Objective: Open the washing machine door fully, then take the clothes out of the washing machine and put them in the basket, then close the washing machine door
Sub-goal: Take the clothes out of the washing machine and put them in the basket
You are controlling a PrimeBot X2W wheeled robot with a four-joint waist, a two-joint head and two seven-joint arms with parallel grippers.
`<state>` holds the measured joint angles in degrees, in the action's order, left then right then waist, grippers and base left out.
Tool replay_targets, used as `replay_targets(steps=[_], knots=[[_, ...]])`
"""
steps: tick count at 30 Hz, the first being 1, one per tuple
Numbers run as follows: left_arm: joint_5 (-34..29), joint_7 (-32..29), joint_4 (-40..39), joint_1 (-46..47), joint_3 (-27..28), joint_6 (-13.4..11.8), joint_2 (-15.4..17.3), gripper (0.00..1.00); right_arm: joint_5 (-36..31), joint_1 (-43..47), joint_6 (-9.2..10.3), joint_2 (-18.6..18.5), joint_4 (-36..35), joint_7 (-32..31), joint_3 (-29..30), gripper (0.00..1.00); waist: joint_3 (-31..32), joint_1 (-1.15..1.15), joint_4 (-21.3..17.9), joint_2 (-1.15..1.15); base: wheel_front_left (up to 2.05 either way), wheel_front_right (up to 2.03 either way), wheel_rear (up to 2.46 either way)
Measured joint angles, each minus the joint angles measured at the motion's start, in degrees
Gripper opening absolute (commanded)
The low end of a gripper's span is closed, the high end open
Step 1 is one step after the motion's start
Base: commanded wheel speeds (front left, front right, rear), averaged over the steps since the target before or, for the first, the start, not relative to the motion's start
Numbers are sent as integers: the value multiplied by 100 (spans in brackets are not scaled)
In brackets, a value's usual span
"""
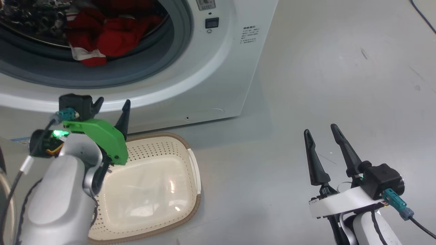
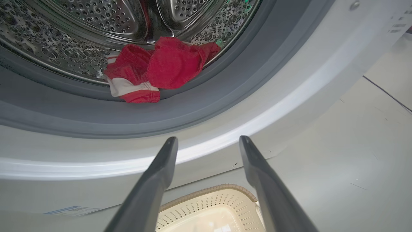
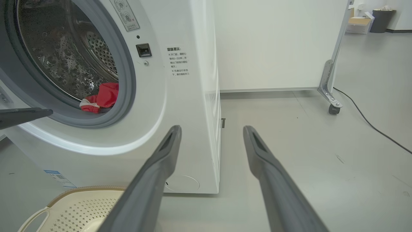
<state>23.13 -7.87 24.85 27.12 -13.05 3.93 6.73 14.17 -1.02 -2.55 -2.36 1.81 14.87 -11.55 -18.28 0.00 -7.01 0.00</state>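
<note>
The left tool (image 1: 113, 100) is spread wide and empty. Just under it sits the cream basket (image 1: 163, 146), full of little holes, with a brown rim. Ahead, soft red clothes (image 2: 167, 64) lie bunched in the washer's (image 1: 218, 68) shiny steel drum (image 2: 64, 38). The right tool (image 1: 320, 128) is spread too, over smooth grey floor (image 1: 340, 68).
</note>
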Motion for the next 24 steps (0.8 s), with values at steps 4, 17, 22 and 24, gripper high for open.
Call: replay_targets(steps=[4, 17, 22, 24], knots=[[41, -434, 113, 565, 65, 51, 224, 100, 121, -173, 9, 0, -57, 0, -81, 100, -266, 0, -188, 0, 0, 0, 0], [77, -1424, 255, 2216, 372, 168, 998, 100, 563, -633, 78, -3, -138, 0, -347, 100, -1086, 1, -791, 0, 0, 0, 0], [129, -1702, 383, 2623, 464, 201, 1257, 100, 701, -792, 120, -3, -140, 0, -453, 100, -1333, 1, -1025, 0, 0, 0, 0], [176, -1818, 424, 2769, 477, 216, 1306, 100, 709, -832, 125, -3, -146, 0, -474, 100, -1425, 1, -1104, 0, 0, 0, 0]])
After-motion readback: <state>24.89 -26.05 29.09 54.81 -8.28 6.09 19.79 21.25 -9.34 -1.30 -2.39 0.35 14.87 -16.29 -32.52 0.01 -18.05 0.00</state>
